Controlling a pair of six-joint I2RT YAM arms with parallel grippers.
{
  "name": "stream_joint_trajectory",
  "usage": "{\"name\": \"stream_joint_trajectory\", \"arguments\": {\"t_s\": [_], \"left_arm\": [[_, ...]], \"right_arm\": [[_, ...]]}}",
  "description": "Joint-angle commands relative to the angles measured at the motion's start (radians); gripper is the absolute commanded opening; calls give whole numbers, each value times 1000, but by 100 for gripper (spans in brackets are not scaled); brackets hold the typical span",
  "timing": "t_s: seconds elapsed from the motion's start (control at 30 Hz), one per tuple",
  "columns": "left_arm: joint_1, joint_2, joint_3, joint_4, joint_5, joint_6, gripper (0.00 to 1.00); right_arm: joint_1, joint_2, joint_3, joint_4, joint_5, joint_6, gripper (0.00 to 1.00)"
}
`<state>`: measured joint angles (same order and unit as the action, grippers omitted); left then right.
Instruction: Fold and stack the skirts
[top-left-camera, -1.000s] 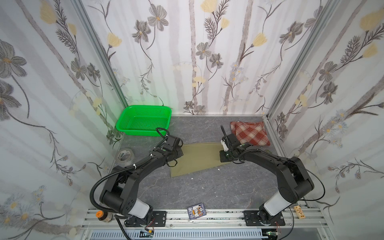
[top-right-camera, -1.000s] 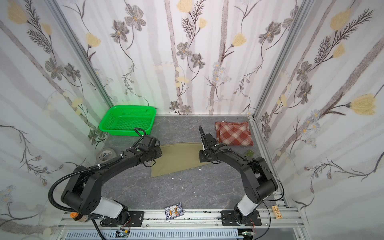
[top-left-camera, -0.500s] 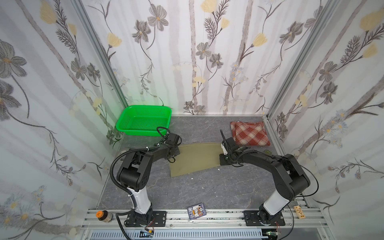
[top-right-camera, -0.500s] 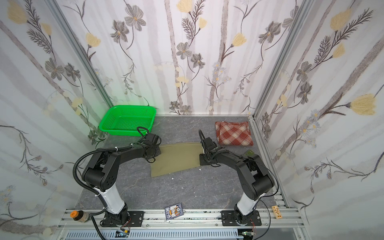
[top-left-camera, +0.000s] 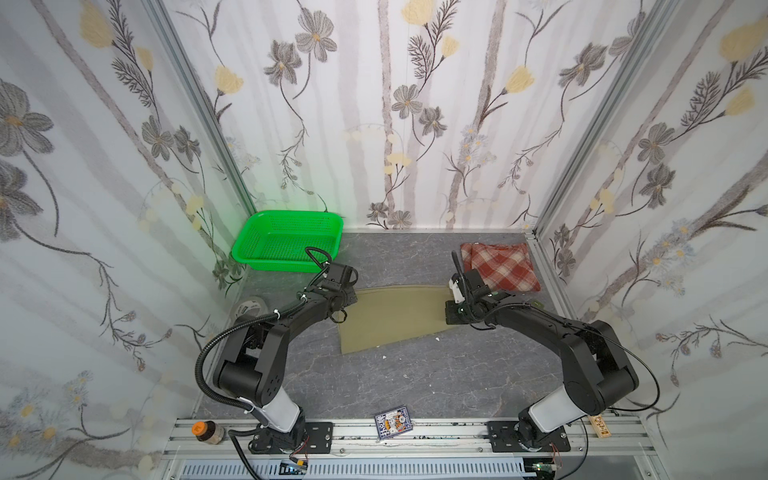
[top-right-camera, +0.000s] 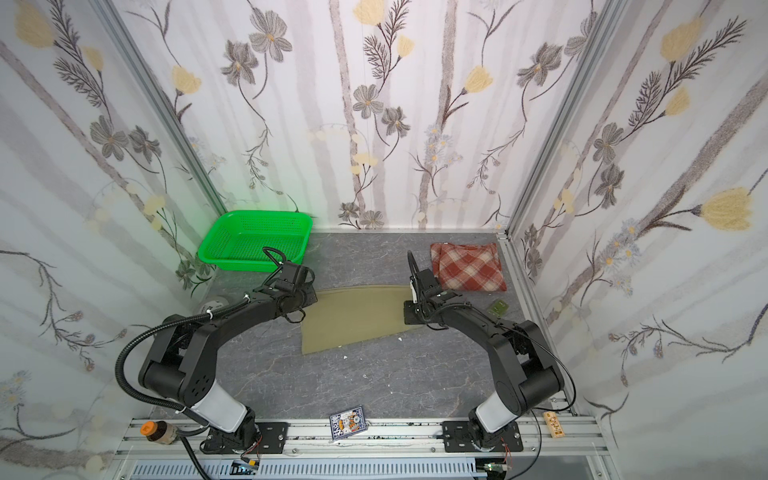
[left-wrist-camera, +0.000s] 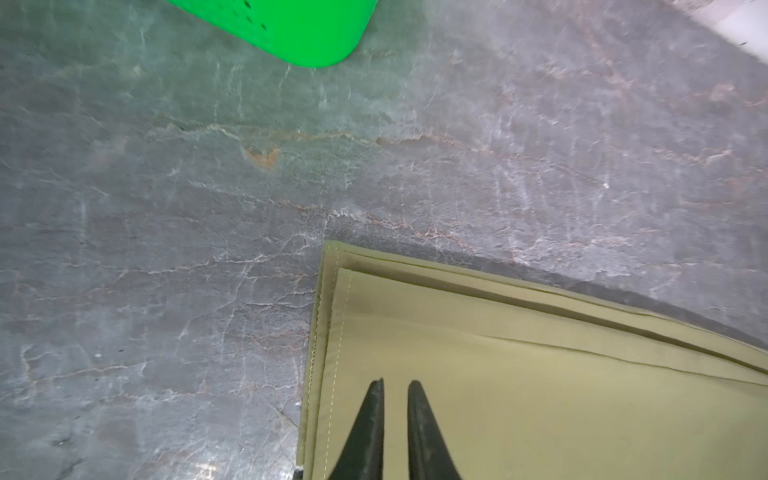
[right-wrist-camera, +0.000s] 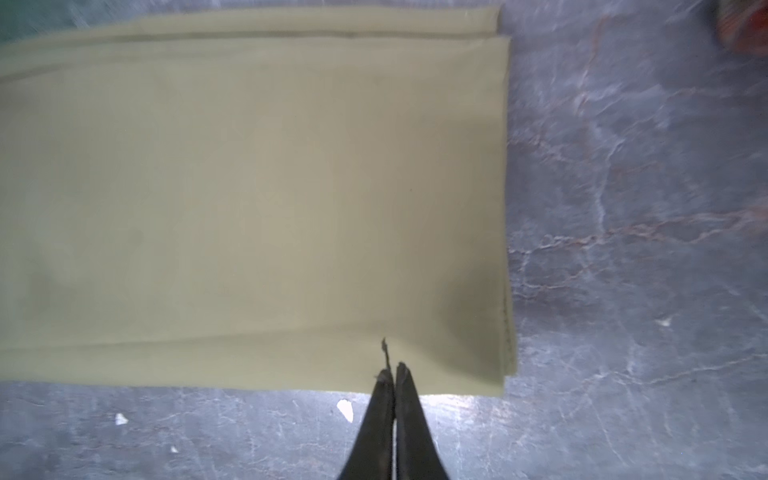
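Change over the last second: small. Left arm (top-left-camera: 291, 316) redrawn at elbow and shoulder, folded less tightly than a second ago, yet with its tip over almost the same spot. Right arm (top-left-camera: 536, 320) barely shifted. Khaki skirt (top-left-camera: 395, 316) unmoved, same outline, flat on the table (top-left-camera: 415, 382) between both tips. Shows stacked hems at its corner in the left wrist view, so already folded at least once. Reads as a fold just laid down and a grip being given up, not a new lift. Stacking not yet done.

Right gripper (right-wrist-camera: 394, 370): fingertips all but together, only a hairline between, a frayed thread at the tip. Sits at the nearer edge of the skirt, by its right-hand corner. Cannot tell whether a sliver of hem is pinched or merely touched; no cloth raised.

Left gripper (left-wrist-camera: 395, 384): parted by a narrow slot, nothing between. Hangs over the skirt's far left corner, just inside the stitched hem; contact with the cloth unclear.

Farther back: plaid skirt (top-left-camera: 500, 270), folded, by the far right corner, near the khaki one but apart from it, under neither gripper. Probably the other half of the stack. Green basket (top-left-camera: 286, 266) in the far left corner, apart from both.
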<state>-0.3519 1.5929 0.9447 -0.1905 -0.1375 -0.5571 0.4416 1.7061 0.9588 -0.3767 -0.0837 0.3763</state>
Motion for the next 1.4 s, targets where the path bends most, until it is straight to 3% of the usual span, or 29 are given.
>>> {"name": "stream_joint_trajectory", "arguments": {"t_s": [0.0,0.23,0.47,0.77,1.1,1.2,1.37], "left_arm": [[-6,-50,-26,5,16,4,16],[-25,-89,-79,6,46,-14,17],[-41,-71,-106,14,55,-27,16],[-44,-52,-89,22,60,-25,16],[-47,-37,-90,26,61,-31,15],[-47,-39,-93,26,59,-33,15],[-47,-43,-98,26,52,-29,15]], "right_arm": [[-42,-13,8,12,-34,-28,64],[-149,124,31,126,-165,-67,68],[-149,238,87,152,-209,-72,61],[-136,274,67,163,-188,-69,59],[-89,308,63,157,-150,-65,49],[-79,317,69,149,-126,-61,42],[-73,341,74,139,-99,-54,16]]}}
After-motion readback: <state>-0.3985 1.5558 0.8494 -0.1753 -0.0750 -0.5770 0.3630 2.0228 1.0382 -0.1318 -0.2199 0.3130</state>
